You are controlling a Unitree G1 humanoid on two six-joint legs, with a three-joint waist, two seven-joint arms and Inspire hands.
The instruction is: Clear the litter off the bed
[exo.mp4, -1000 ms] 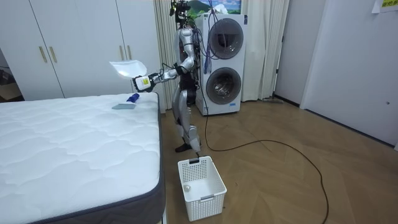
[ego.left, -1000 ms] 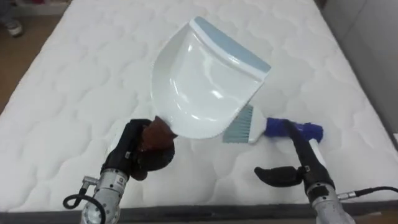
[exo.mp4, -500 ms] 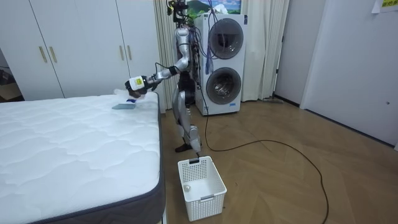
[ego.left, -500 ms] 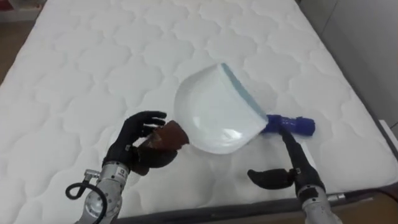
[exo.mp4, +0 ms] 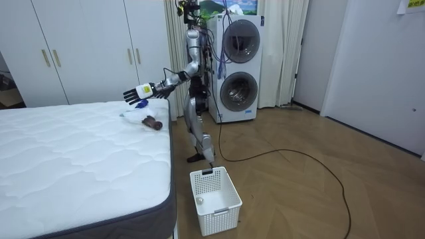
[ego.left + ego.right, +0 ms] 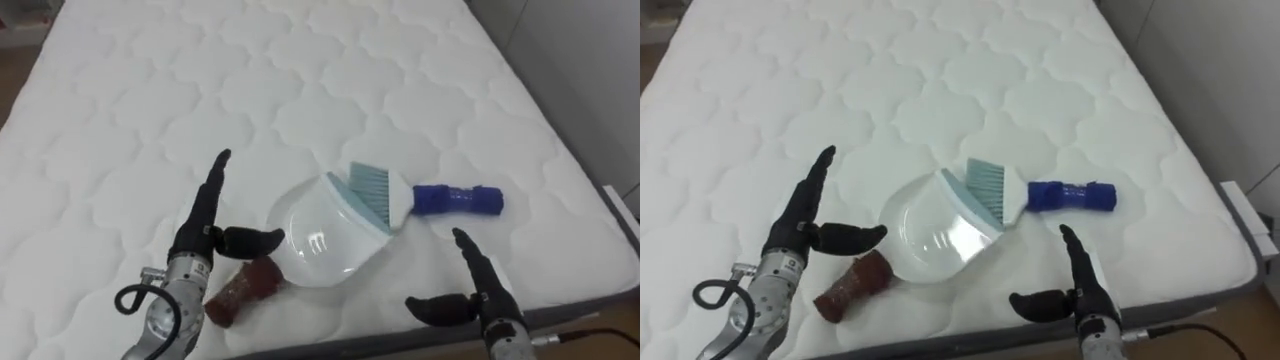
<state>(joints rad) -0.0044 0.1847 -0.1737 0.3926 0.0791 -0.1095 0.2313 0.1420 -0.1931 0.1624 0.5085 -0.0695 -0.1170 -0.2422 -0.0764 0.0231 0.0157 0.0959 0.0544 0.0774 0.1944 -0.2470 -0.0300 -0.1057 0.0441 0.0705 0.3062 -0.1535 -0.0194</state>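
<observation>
Lowered since a second ago: white dustpan (image 6: 325, 235), then raised in the left robot hand (image 6: 205, 235), now lying on the bed (image 6: 150, 100) near its close edge. Brown handle (image 6: 245, 290) toward the robot, pale blue lip overlapping the head of the brush (image 6: 420, 197). Let go as well: left robot hand open just above the handle, fingers straight and pointing up the mattress, thumb spread toward the pan, holding nothing. Right robot hand (image 6: 470, 290) low at the right, likewise open with straight fingers and thumb out, just short of the brush's dark blue grip, touching neither brush nor pan. Brush flat on the quilted cover, bristles toward the pan. From the room view: standing at the bed's corner before two stacked washing machines (image 5: 238, 66), one arm held out over the mattress; white basket (image 5: 214, 192) on the wooden floor (image 5: 299, 192) beside the bed.
</observation>
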